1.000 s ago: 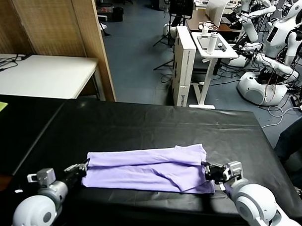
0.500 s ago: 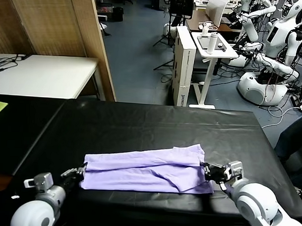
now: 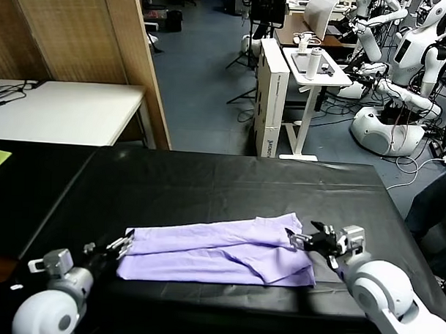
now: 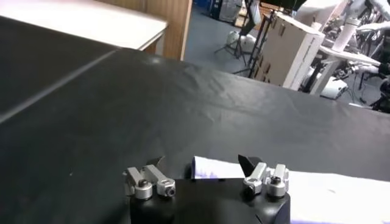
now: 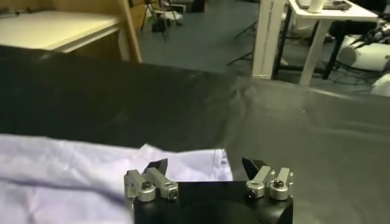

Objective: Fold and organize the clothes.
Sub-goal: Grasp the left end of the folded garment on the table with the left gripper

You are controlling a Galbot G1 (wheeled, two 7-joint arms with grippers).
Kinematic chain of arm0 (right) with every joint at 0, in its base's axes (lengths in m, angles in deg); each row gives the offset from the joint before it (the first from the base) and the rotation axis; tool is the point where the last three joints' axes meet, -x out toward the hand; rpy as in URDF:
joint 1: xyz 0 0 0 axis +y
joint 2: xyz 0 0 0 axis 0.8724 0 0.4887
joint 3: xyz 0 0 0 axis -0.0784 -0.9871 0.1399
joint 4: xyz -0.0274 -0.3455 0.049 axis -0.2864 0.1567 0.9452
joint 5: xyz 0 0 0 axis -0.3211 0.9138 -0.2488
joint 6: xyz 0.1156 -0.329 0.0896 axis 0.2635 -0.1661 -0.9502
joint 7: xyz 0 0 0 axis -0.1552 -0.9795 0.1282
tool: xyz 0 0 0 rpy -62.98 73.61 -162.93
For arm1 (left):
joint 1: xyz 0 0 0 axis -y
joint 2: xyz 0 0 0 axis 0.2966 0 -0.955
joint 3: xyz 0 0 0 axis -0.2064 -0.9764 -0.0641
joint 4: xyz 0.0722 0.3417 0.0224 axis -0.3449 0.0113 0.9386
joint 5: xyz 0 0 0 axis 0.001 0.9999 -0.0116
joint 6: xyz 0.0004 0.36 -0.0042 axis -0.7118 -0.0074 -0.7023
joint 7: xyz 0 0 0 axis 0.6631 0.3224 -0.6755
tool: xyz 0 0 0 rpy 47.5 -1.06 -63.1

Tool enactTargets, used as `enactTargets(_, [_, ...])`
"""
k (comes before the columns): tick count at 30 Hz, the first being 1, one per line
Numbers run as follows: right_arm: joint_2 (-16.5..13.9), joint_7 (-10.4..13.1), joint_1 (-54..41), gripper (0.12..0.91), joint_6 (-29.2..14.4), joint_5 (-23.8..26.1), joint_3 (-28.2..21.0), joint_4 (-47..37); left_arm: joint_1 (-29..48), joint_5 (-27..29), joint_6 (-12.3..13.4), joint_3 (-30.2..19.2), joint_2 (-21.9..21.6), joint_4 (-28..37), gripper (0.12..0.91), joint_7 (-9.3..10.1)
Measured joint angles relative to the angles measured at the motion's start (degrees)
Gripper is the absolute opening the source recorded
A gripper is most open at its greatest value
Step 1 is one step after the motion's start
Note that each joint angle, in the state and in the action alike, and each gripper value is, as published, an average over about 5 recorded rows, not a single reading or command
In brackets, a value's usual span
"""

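ITEM: T-shirt [image 3: 220, 249], folded strip lying flat across black table [image 3: 208, 181], near front edge | L gripper [image 3: 123, 244]: jaws apart, empty, at shirt's L end | R gripper [image 3: 299, 238]: jaws apart, empty, over R end | TIP: you pinch both end corners level, lift evenly, fold w/o dragging.

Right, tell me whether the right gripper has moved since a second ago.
Yes. The right gripper has lifted and shifted toward the far edge of the black table, now open above the T-shirt's right end instead of at the middle of its right edge.
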Motion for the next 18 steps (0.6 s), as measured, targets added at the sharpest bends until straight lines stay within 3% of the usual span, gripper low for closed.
enactTargets(12, [4.33,-1.29,-4.47,0.891,-0.83,3.15,-3.13,-8.75,2.78,0.83,1.16,-1.44,0.17,5.69,0.907,-2.29])
enactTargets(18, [5.50,-1.64,-4.58,0.776,-0.99,3.87,-3.59,-10.36,2.83,0.98,1.27,-1.55,0.10,6.63,0.871,-2.67])
